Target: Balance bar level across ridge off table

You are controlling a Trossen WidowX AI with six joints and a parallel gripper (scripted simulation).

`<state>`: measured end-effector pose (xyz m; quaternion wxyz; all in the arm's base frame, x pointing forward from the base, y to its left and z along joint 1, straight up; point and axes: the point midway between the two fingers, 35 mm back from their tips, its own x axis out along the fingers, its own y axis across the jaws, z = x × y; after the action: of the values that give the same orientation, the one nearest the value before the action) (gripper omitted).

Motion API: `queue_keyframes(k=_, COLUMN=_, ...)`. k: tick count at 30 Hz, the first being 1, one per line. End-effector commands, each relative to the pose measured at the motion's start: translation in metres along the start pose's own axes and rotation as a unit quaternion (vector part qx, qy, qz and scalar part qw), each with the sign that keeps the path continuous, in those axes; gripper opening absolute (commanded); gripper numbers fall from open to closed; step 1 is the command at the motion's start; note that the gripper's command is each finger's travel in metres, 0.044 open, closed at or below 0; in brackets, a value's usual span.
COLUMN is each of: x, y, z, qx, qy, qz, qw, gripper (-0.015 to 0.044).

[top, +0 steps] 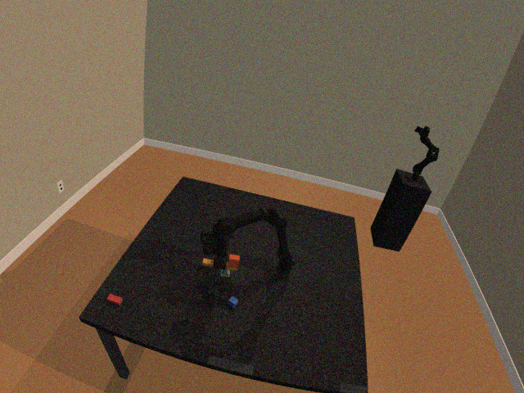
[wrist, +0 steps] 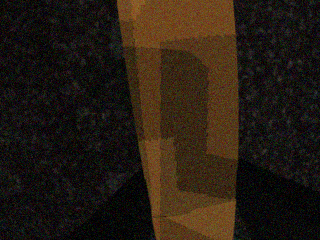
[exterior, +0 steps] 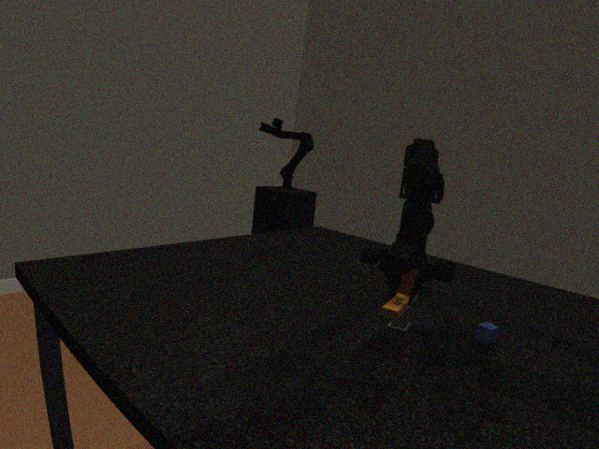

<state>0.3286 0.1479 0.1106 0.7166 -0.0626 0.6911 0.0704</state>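
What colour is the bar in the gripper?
Orange; the bar shows best in the wrist view.
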Motion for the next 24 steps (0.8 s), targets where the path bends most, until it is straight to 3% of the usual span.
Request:
queue_keyframes(k=1, x=0.0008, y=0.0003, z=0.0000, qx=0.001, qy=0.000, qz=0.001, qw=1.000, gripper=0.0000)
queue_keyframes(k=24, x=0.0027, y=0.0003, z=-0.0001, qx=0.001, qy=0.000, qz=0.001, qw=1.000, gripper=0.0000)
